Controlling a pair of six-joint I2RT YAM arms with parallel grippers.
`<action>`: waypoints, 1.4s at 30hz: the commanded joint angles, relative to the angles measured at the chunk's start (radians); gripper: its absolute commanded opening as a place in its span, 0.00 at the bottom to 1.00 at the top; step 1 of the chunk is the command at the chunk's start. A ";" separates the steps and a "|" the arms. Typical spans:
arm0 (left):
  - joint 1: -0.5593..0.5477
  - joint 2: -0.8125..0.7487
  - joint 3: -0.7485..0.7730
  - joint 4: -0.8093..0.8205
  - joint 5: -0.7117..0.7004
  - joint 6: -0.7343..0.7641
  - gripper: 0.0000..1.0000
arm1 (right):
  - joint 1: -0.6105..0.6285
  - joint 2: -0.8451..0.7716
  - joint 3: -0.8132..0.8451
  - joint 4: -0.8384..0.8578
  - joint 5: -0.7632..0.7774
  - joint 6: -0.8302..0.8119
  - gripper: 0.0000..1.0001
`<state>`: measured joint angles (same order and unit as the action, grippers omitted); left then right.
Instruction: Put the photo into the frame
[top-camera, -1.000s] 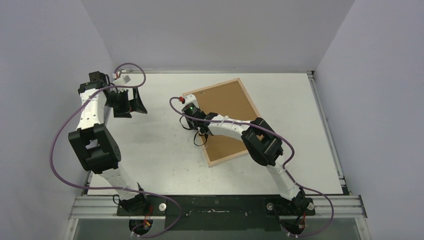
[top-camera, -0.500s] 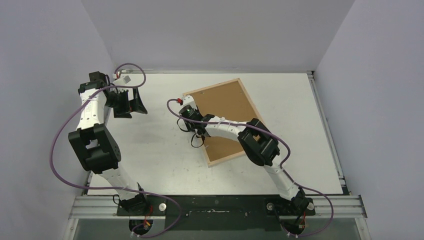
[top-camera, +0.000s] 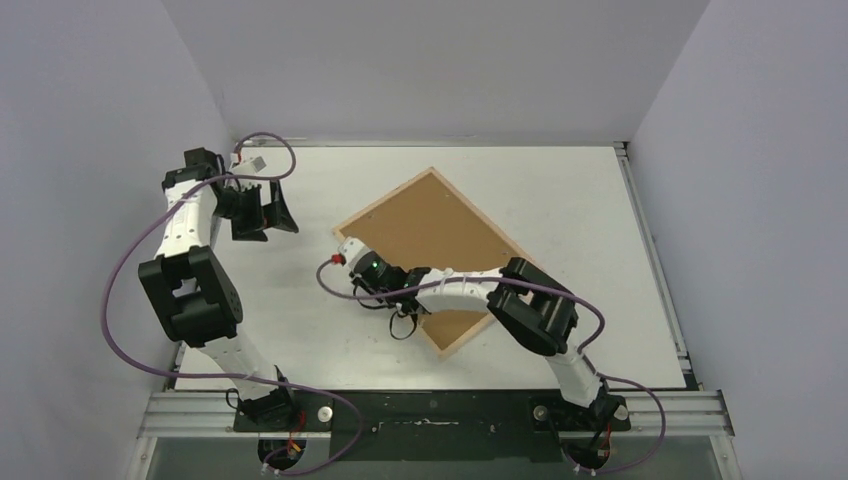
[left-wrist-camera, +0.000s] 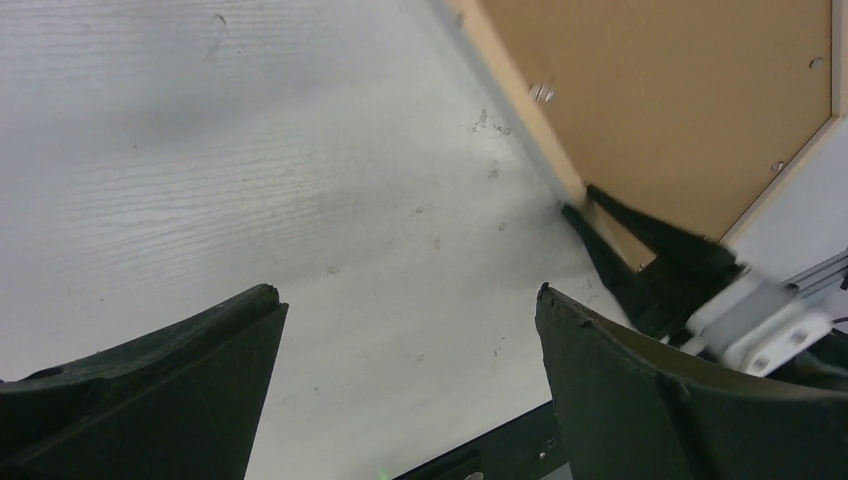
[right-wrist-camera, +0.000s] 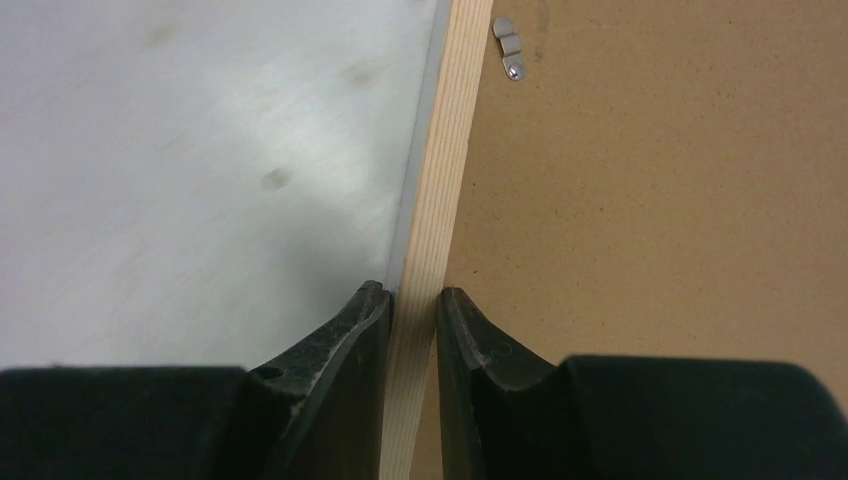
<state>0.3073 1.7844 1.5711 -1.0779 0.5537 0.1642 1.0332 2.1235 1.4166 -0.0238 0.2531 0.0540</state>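
The frame (top-camera: 385, 198) lies face down on the white table, its brown backing panel (top-camera: 430, 235) up and one corner pointing away from me. My right gripper (top-camera: 402, 308) is shut on the frame's left wooden slat (right-wrist-camera: 450, 150), one finger on the table side and one on the backing (right-wrist-camera: 650, 200). The left wrist view shows the same grip (left-wrist-camera: 590, 205) on the slat (left-wrist-camera: 520, 110). My left gripper (top-camera: 268, 215) hangs open at the far left, with nothing between its fingers (left-wrist-camera: 404, 291). The photo is out of view.
A small metal turn clip (right-wrist-camera: 508, 45) sits on the backing near the slat, and others show along the edges (left-wrist-camera: 541, 92). Walls close in the table at the left, back and right. A metal rail (top-camera: 430, 412) runs along the near edge.
The frame has turned counter-clockwise on the table and shifted left. My right gripper has moved nearer with the left slat and holds it. The left arm has barely moved.
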 joint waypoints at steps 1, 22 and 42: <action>-0.028 0.019 -0.040 0.054 0.017 -0.009 0.96 | 0.126 -0.172 -0.112 0.042 -0.167 -0.252 0.05; -0.166 0.105 -0.210 0.086 0.061 0.047 0.67 | 0.051 -0.414 -0.302 -0.063 -0.284 -0.089 0.59; -0.228 0.195 -0.215 0.108 0.010 0.054 0.25 | -0.150 -0.145 -0.119 0.187 -0.866 0.275 0.48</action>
<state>0.0879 1.9644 1.3415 -0.9901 0.5827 0.2005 0.8841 1.9587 1.2392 0.0971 -0.5270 0.2783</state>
